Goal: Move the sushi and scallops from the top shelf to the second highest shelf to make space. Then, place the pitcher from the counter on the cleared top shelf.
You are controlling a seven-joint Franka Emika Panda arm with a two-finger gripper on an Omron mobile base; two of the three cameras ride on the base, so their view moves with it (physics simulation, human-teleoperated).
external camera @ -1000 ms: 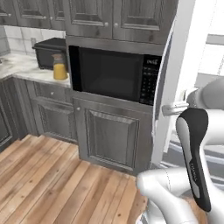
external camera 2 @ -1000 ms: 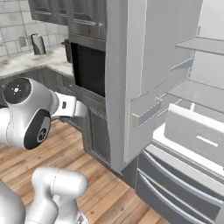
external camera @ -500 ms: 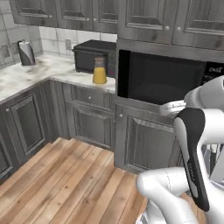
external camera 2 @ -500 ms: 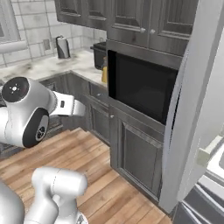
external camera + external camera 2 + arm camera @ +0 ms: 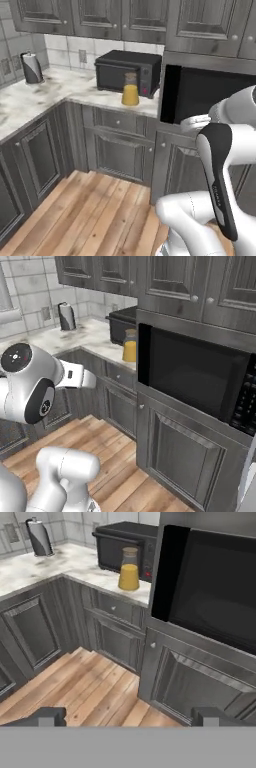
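Observation:
The pitcher point(image 5: 130, 90) stands upright on the marble counter point(image 5: 55, 95), just in front of a black toaster oven. It is slim and clear with an amber body and a brownish top. The same pitcher point(image 5: 130, 347) sits left of the built-in microwave, and in the hand view the pitcher point(image 5: 129, 571) is far ahead, near the top centre. My gripper point(image 5: 129, 717) is open with nothing between its fingertips point(image 5: 47, 714), well short of the counter and above the wooden floor. The sushi, the scallops, the top shelf and the second highest shelf are out of view.
A black toaster oven point(image 5: 127, 72) stands behind the pitcher. The dark built-in microwave point(image 5: 210, 100) juts out to the right of the counter. A silver kettle point(image 5: 32, 67) sits at the counter's far left corner. Grey cabinets point(image 5: 115, 150) line the wall above open wooden floor point(image 5: 90, 215).
Both base views have swung left with the base: the fridge has gone off to the right, and the counter with the pitcher now sits near the middle. The gripper stays open.

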